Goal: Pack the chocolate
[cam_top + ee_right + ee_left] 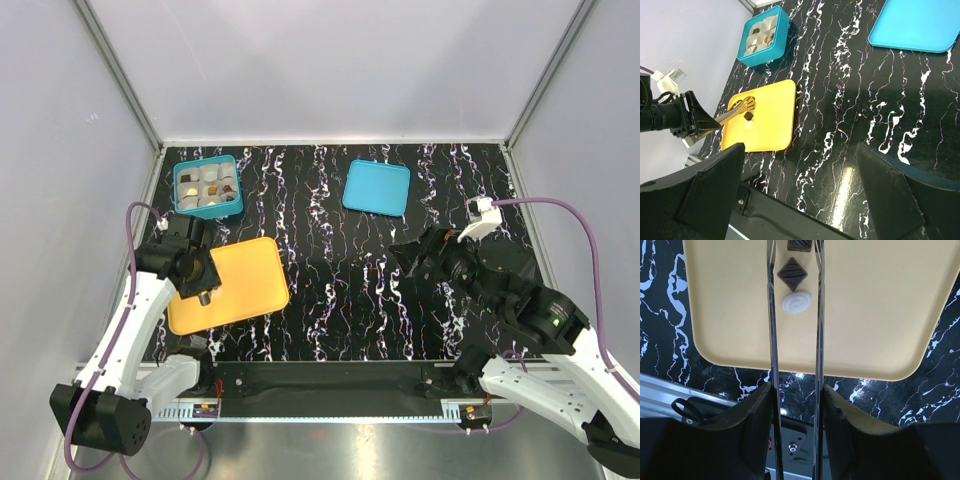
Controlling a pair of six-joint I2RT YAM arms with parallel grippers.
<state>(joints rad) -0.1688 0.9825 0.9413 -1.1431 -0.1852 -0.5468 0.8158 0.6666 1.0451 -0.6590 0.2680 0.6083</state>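
Showing a black marbled surface from above. Gripping thin metal tongs in the left end effector, its fingers partly closed and pressing on both blades. Holding the tongs out over an orange tray at the near left of the surface. Framing two chocolates between the blades, both lying flat on the tray: a dark piece, set like a diamond, and just nearer the wrist a round white piece with a swirl on top. Catching a second dark piece at the tong tips, cut off by the frame edge; pinched or only lying there, impossible to tell. Showing a teal box beyond the tray at the far left, holding more chocolate, dark and pale, in its compartments. Showing a flat teal lid lying apart at the far middle of the surface. Holding the right end effector wide open and empty above the right side of the surface, well apart from the tray.
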